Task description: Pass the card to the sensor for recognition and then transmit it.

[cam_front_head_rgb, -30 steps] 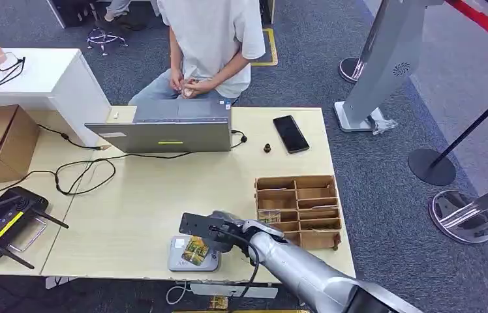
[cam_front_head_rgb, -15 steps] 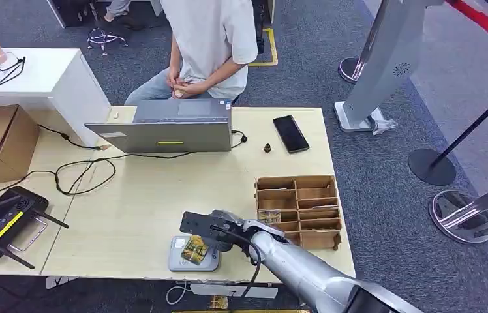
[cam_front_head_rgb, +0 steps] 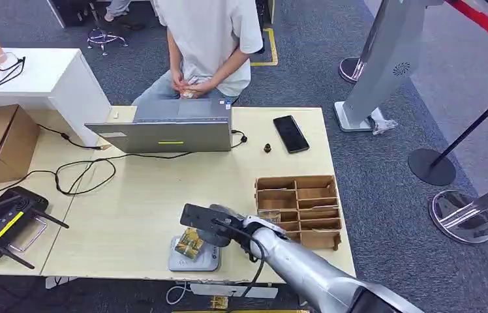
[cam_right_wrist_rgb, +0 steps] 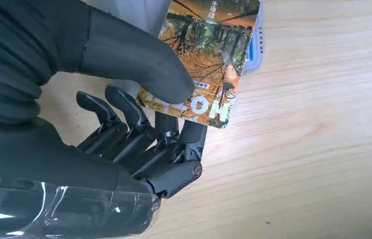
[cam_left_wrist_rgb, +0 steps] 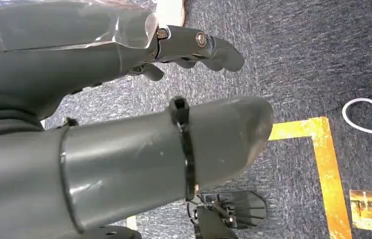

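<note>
Holding: a card printed with an autumn-tree picture is pinched by the right robot hand, seen in the head view near the front edge of the desk
Card and thumb: in the right wrist view the thick grey thumb is pressed on the printed face of the card, and the darker fingers are curled beneath its near edge
Card and sensor: the card is held tilted over the grey sensor; whether the two touch cannot be told
Sensor in the right wrist view: its pale casing is seen on both sides of the card, with a blue mark on the right
Hidden: the near end of the card is covered by the thumb, and the fingertips under it are hard to make out
Left robot hand: the left robot hand is seen above carpeted floor, nothing is held, and its fingers are spread apart
Nearby: a wooden compartment tray is placed just beside the right robot hand
</note>
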You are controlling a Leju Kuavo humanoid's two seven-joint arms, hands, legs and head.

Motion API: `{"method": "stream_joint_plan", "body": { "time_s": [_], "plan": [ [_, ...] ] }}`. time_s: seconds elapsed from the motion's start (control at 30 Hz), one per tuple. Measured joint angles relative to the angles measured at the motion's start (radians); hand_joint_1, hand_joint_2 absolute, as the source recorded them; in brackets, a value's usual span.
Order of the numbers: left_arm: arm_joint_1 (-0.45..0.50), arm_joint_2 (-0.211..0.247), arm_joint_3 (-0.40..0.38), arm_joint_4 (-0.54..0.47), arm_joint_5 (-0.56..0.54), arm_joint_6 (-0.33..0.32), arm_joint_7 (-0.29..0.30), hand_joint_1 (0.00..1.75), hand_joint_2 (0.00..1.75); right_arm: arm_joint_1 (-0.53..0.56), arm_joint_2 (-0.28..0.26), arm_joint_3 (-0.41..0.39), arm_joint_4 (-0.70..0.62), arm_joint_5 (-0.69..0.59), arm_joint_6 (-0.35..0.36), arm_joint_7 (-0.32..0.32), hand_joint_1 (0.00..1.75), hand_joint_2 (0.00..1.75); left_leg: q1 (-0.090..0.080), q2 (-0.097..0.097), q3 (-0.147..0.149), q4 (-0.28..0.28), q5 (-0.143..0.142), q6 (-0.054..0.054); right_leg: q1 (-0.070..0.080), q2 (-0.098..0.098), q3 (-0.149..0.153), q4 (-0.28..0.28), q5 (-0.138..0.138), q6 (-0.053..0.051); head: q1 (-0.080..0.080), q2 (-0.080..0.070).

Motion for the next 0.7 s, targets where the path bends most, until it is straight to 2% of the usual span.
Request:
{"method": "stream_joint_plan", "body": {
  "time_s": [0.37, 0.7],
  "plan": [
    [0.0, 0.0, 0.0, 0.0, 0.005, 0.002, 0.0, 0.0, 0.0, 0.006, -0.025, -0.037, -0.091, -0.032, 0.032, -0.019, 1.75, 1.75, 0.0, 0.0, 0.0, 0.0, 0.0, 0.0, 0.0, 0.0, 0.0, 0.0, 0.0, 0.0, 0.0, 0.0],
    [0.002, 0.002, 0.0, 0.0, 0.009, 0.003, -0.006, 0.0, 0.0, 0.012, -0.05, -0.068, -0.183, -0.073, 0.058, -0.061, 1.75, 1.75, 0.0, 0.0, 0.0, 0.001, 0.0, 0.0, 0.0, 0.0, 0.0, 0.0, 0.0, 0.0, 0.0, 0.0]
  ]
}}
